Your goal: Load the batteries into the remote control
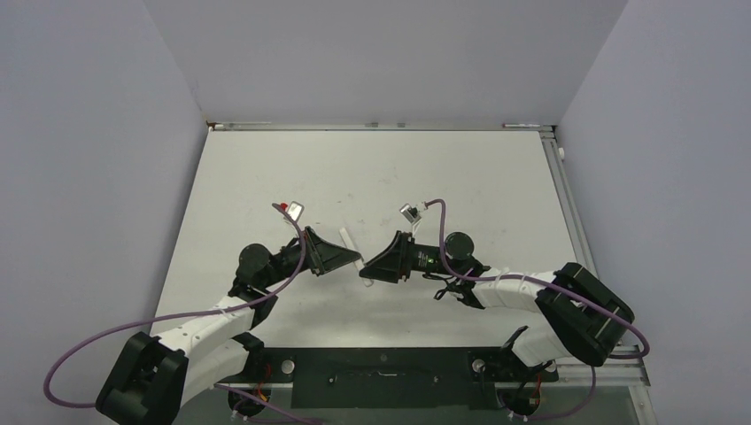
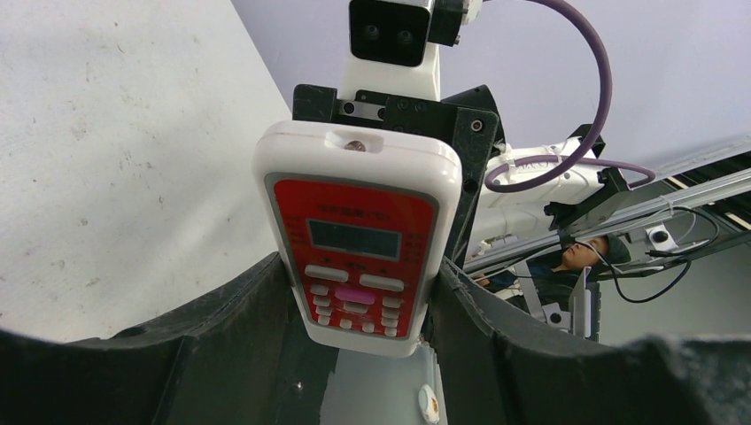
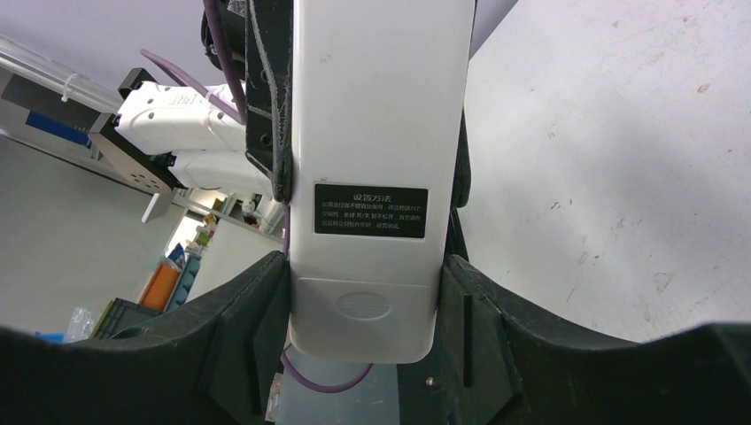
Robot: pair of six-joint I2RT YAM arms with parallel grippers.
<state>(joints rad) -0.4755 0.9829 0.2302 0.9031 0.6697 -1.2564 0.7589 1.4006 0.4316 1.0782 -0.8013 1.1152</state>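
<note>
Left wrist view: the left gripper (image 2: pixel 363 276) fills the bottom of the picture, and its two black fingers (image 2: pixel 257 310) press against the long edges of the remote control (image 2: pixel 359 230), grasping its lower end. The remote stands upright with its red front facing this camera, showing a small pale screen above rows of white buttons. Just behind its top end is the right arm's black gripper mount and its wrist camera (image 2: pixel 390 31). Low between the fingers a small pale oval thing (image 2: pixel 429 403) shows; I cannot tell what it is. The white table (image 2: pixel 106 133) lies beyond on the left.

Right wrist view: the right gripper (image 3: pixel 363 266) clamps the same remote (image 3: pixel 376 133) from the opposite side, with its fingers (image 3: pixel 483 310) tight on both edges. The plain white back faces this camera. A cover with an oval thumb dimple (image 3: pixel 363 305) sits closed at the near end, and a black label (image 3: pixel 370 211) lies above it.

Top external view: both arms reach from their bases at the near edge and bend inward. The left gripper (image 1: pixel 341 257) and right gripper (image 1: pixel 376 264) meet near the middle of the table (image 1: pixel 398 177). The remote (image 1: pixel 350 241) shows as a thin white bar between them.
</note>
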